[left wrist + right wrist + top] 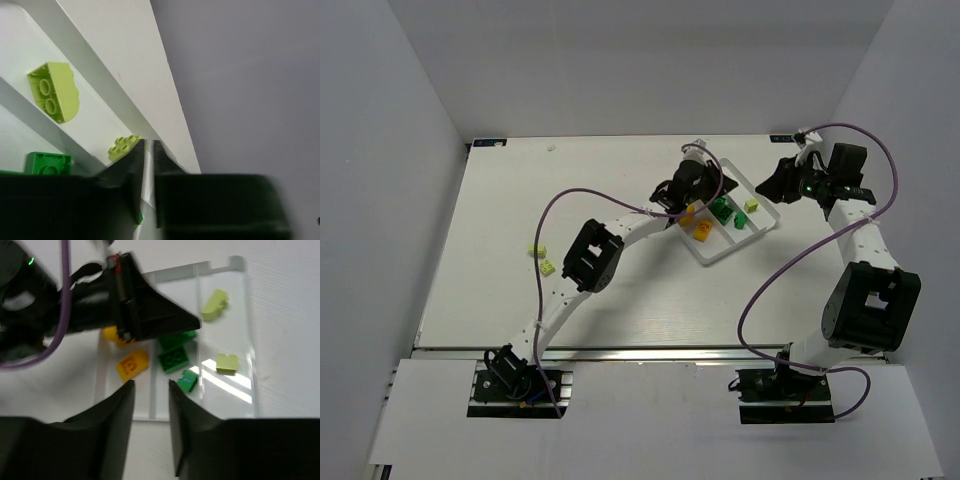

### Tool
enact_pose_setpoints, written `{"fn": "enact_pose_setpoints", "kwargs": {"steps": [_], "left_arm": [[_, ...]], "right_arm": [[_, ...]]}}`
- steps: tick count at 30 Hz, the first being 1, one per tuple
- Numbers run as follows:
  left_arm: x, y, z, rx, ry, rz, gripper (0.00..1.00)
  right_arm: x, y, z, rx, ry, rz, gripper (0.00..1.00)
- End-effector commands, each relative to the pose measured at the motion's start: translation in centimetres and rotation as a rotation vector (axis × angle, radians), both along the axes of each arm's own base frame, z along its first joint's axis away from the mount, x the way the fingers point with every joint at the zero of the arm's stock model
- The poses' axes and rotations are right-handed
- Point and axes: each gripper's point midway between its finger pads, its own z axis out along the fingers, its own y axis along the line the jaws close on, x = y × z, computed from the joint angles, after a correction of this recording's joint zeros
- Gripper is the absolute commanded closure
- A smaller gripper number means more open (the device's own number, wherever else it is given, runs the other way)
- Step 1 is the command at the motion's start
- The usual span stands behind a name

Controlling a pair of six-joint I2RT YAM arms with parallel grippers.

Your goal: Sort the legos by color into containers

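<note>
Now, two pale green bricks (549, 266) sit loose on the table (490, 300), well left of the tray (718, 257); the left arm (592, 255) is nearer. Over the tray the left gripper (150, 150) is narrow, grip unclear; the right gripper (151, 387) is parted, empty.

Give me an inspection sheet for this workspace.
Surface: white table.
Job's things: tray holds orange bricks, green bricks and pale bricks, one colour per compartment; two loose pale bricks lie on the table's left.
Clutter: nothing seen.
Grippers: left pincer over the tray, state unclear; right pincer open, empty, near the tray.
Cables: purple cables loop off both arms.
Surroundings: white walls.
</note>
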Motion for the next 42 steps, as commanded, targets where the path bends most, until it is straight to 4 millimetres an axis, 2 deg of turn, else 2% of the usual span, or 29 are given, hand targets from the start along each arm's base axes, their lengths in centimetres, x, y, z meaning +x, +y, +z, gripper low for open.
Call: {"fn": "enact_pose_setpoints", "kwargs": {"steps": [1,2,3,4,5,6,7,8,9,10,11,12,13,14,15,16,17,18,19,20,21,22,23,25,27,28,30,35,42], "left_arm": [[2.1,5.4,15.1,-0.036,-0.233,0.070,0.87],[1.7,7.5,19.8,-0.054,-0.282,0.096,0.94],[2.8,10.3,18.2,0.007,-0.248,0.130,0.97],[2.8,12.0,18.8,0.024,-0.245,0.141,1.00],[2.7,14.0,19.4,0.045,-0.238,0.155,1.00],[1.5,17.0,22.2,0.070,-0.229,0.181,1.00],[2.2,21.0,19.6,0.140,-0.153,0.256,1.00],[1.7,23.7,18.8,0.193,-0.101,0.303,0.97],[-0.6,27.3,20.2,0.255,-0.062,0.350,0.91],[-1.0,31.6,17.1,0.337,0.022,0.435,0.83],[-1.9,34.9,16.5,0.396,0.057,0.524,0.61],[-4.7,38.0,17.3,0.460,0.081,0.563,0.48],[-5.7,41.1,16.9,0.502,0.115,0.627,0.38],[-7.3,44.0,15.5,0.576,0.164,0.701,0.32],[-9.5,46.1,14.2,0.656,0.235,0.725,0.20],[-11.4,47.8,15.7,0.662,0.229,0.772,0.15],[-12.9,49.5,15.1,0.696,0.263,0.806,0.11],[-14.9,50.8,14.6,0.746,0.306,0.834,0.11],[-16.7,52.0,15.5,0.738,0.300,0.871,0.11],[-17.9,52.7,15.6,0.745,0.311,0.891,0.10],[-19.4,53.6,15.6,0.763,0.334,0.927,0.10],[-20.4,54.3,16.1,0.760,0.327,0.956,0.10],[-22.0,55.0,17.5,0.731,0.296,0.995,0.10],[-24.3,56.5,18.0,0.722,0.304,1.069,0.10],[-26.5,57.4,19.4,0.672,0.270,1.110,0.10],[-27.1,57.7,19.8,0.662,0.261,1.130,0.10],[-28.7,58.3,20.4,0.639,0.247,1.154,0.02],[-30.1,58.8,21.7,0.593,0.185,1.179,0.02],[-30.4,58.6,21.9,0.582,0.174,1.164,0.02]], "right_arm": [[-3.4,4.1,3.9,0.043,-0.170,0.387,0.56],[-4.6,5.4,4.8,0.086,-0.202,0.479,0.49],[-5.3,6.1,4.9,0.103,-0.212,0.529,0.44],[-5.6,6.8,5.1,0.080,-0.262,0.574,0.42],[-5.7,7.2,5.1,0.071,-0.281,0.595,0.40],[-5.8,7.7,5.0,0.051,-0.297,0.617,0.40],[-6.6,9.4,4.6,0.020,-0.328,0.688,0.40],[-6.8,9.9,4.1,-0.008,-0.333,0.713,0.44],[-7.0,10.5,3.5,-0.036,-0.337,0.741,0.45],[-8.4,13.7,2.5,-0.050,-0.320,0.837,0.47],[-8.2,14.3,1.4,-0.107,-0.321,0.855,0.50],[-9.0,16.3,0.7,-0.131,-0.319,0.905,0.52],[-8.9,17.4,-0.5,-0.153,-0.301,0.914,0.54],[-10.0,21.1,-1.0,-0.162,-0.320,0.970,0.54],[-9.1,21.8,-1.9,-0.231,-0.317,0.937,0.53],[-8.8,23.1,-3.2,-0.245,-0.297,0.940,0.52],[-10.4,26.6,-3.5,-0.248,-0.322,1.009,0.48],[-9.7,27.8,-3.3,-0.270,-0.307,0.986,0.47],[-11.7,30.3,-6.0,-0.282,-0.233,1.070,0.42],[-10.7,31.0,-6.2,-0.288,-0.238,1.067,0.39],[-10.9,33.3,-5.4,-0.277,-0.238,1.073,0.35],[-11.6,35.1,-7.7,-0.287,-0.185,1.097,0.33],[-11.2,36.0,-8.3,-0.310,-0.175,1.080,0.29],[-11.1,39.8,-9.4,-0.299,-0.129,1.014,0.20],[-9.3,41.1,-10.3,-0.345,-0.093,0.894,0.19],[-10.2,43.4,-10.5,-0.337,-0.062,0.894,0.19],[-11.4,45.3,-10.9,-0.319,-0.025,0.906,0.18],[-15.3,49.4,-11.0,-0.256,0.131,0.813,0.11],[-17.0,51.5,-13.3,-0.239,0.216,0.680,0.11]]}}
